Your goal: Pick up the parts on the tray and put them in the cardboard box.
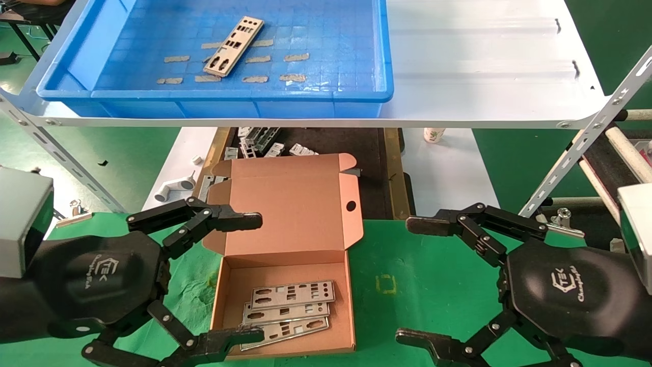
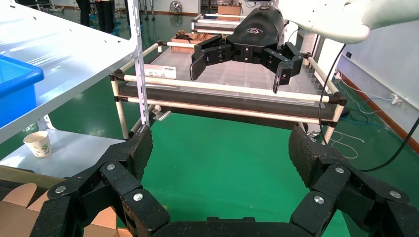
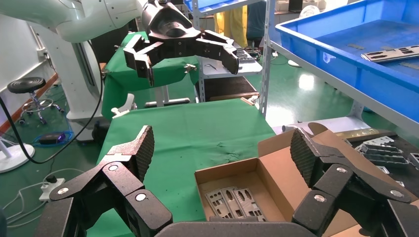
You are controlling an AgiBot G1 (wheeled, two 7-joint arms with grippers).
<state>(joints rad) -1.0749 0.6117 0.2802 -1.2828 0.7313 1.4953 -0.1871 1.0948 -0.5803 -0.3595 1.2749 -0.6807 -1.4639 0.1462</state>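
The blue tray [image 1: 214,107] sits on the upper shelf at the far left. One silver plate [image 1: 234,46] lies in it among tan tape scraps. The cardboard box [image 1: 295,204] stands open on the green cloth below, with three plates [image 1: 290,311] stacked inside. My left gripper [image 1: 254,278] is open and empty, its fingers straddling the box's left side. My right gripper [image 1: 407,280] is open and empty to the right of the box. The right wrist view shows the box [image 3: 276,173], its plates [image 3: 232,200] and the tray [image 3: 375,74].
The white shelf board [image 1: 484,61] overhangs the box area, with slanted metal uprights [image 1: 586,142] at both sides. Grey folded brackets [image 1: 265,140] lie behind the box. A paper cup [image 1: 433,135] stands under the shelf. A roller rack [image 2: 227,94] is at the right.
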